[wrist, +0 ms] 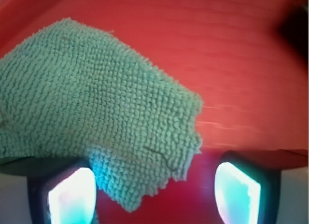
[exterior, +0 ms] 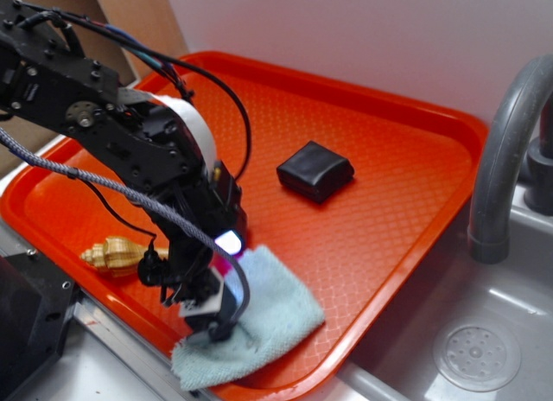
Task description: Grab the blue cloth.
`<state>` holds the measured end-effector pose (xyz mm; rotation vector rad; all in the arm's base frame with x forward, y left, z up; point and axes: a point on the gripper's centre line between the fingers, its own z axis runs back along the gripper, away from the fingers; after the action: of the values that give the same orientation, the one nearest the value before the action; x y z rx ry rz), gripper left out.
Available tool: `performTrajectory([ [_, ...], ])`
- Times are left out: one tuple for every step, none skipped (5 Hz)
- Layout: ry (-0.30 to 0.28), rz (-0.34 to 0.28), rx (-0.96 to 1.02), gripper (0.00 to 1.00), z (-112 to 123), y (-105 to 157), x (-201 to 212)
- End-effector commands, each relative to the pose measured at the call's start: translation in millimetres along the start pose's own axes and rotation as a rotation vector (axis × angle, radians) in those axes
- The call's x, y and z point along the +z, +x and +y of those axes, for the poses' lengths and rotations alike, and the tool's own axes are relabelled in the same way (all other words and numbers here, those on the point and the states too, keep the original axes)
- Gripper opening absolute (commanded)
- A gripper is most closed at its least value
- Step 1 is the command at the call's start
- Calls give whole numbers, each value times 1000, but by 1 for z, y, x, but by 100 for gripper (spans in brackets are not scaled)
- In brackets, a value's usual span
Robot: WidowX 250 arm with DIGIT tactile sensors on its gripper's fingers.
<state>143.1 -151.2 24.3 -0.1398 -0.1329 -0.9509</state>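
At the near edge of an orange tray (exterior: 406, 159), beside a grey sink (exterior: 484, 349), a WidowX arm stoops over the blue cloth (exterior: 276, 319), its end effector (exterior: 212, 319) low on the cloth's left margin. The pale terry cloth lies rumpled at the tray's front lip, one corner spilling over the rim toward the surface. From the wrist view the cloth (wrist: 91, 118) fills the left half of the picture, and a ragged corner hangs down between the two lit fingers (wrist: 236, 195). The jaws stand apart, with nothing yet clamped between them.

The step in hand appears to be the descent and closing on the cloth. To do it well, the fingers should likely settle a little further over the fabric, since only a thin corner lies in the gap and a pinch there could slip off the loose pile. Pressing down until the tips meet the tray, then closing, would probably gather a fold thick enough to hold. Closing too high risks catching only loops of terry. The rim beneath the overhanging corner may also block one finger, so a slight shift inward onto the tray seems wise.

A black block (exterior: 315, 170) sits well apart toward the tray's middle, and a tan seashell (exterior: 117, 256) rests near the left edge; neither crowds the grasp.
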Motion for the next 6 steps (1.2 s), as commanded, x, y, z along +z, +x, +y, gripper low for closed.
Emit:
performTrajectory([
  [-45, -65, 138, 100, 1, 6, 63],
  [-38, -67, 121, 100, -3, 8, 59],
  [-88, -50, -48, 100, -15, 14, 35],
  [-106, -56, -133, 100, -21, 19, 22],
  [-97, -41, -166, 100, -28, 22, 11],
  [-7, -24, -201, 100, -29, 20, -7],
])
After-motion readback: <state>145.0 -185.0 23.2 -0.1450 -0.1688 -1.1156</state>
